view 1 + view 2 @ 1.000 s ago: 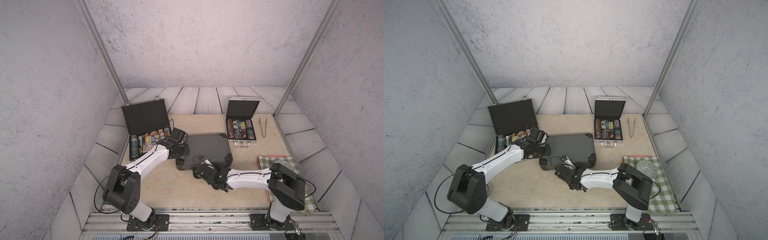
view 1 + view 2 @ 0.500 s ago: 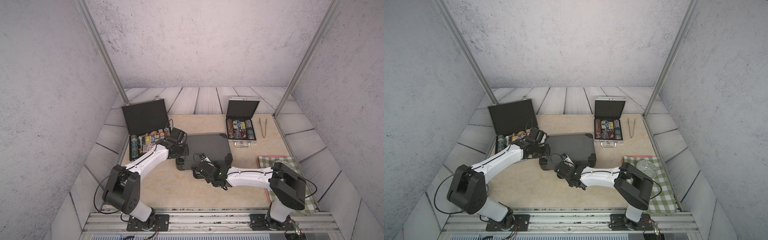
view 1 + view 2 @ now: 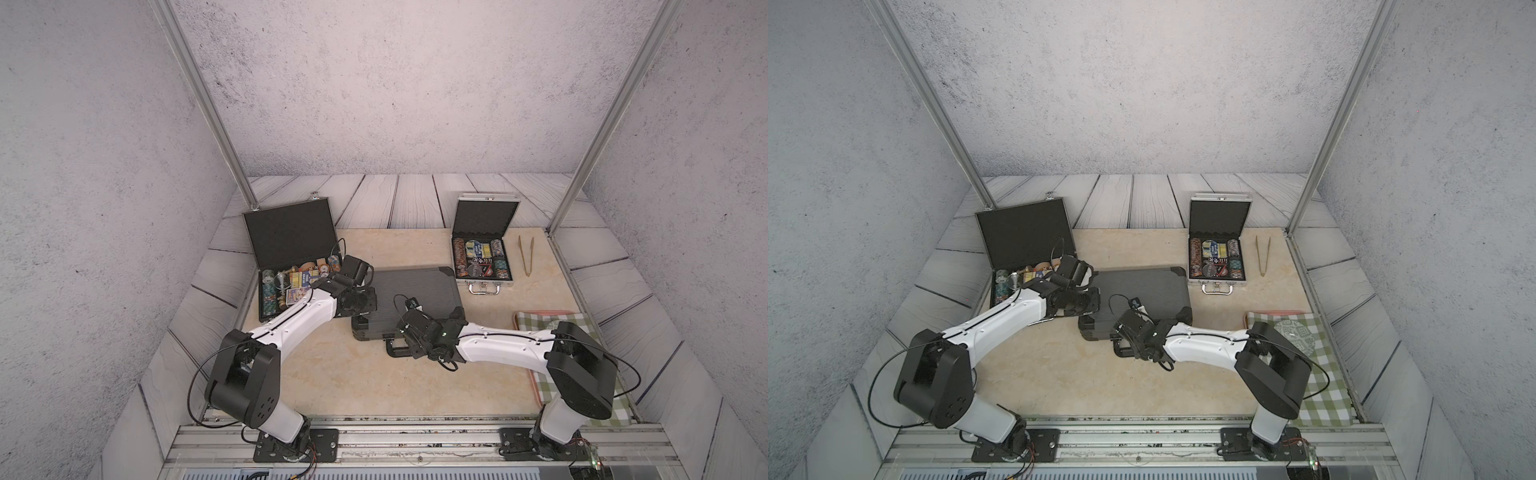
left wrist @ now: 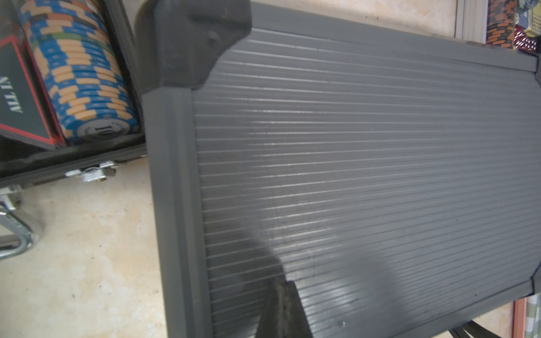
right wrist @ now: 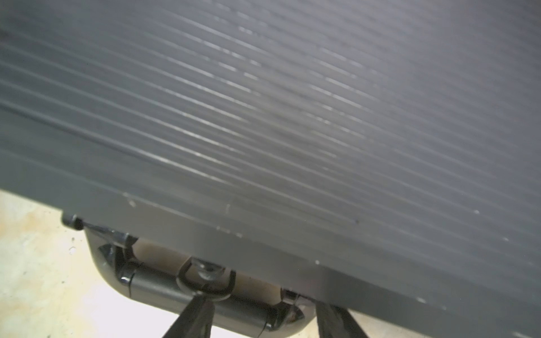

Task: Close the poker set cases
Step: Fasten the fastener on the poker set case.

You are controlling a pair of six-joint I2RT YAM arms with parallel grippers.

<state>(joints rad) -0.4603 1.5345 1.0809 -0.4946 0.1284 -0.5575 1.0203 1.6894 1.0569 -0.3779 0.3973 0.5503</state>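
The left fingers, pressed together, show only as one dark wedge cut off at the frame edge. Their tip is against the ribbed lid of the large dark-grey case, which lies shut in the middle of the bench. The right fingers stand spread at that case's front edge, one crossing its black handle; whether either touches it is hard to tell. In both top views the wrists hide both pairs. The flat black case at the left and the small silver case at the back right stand open, chips showing. The left arm covers part of the black case's tray.
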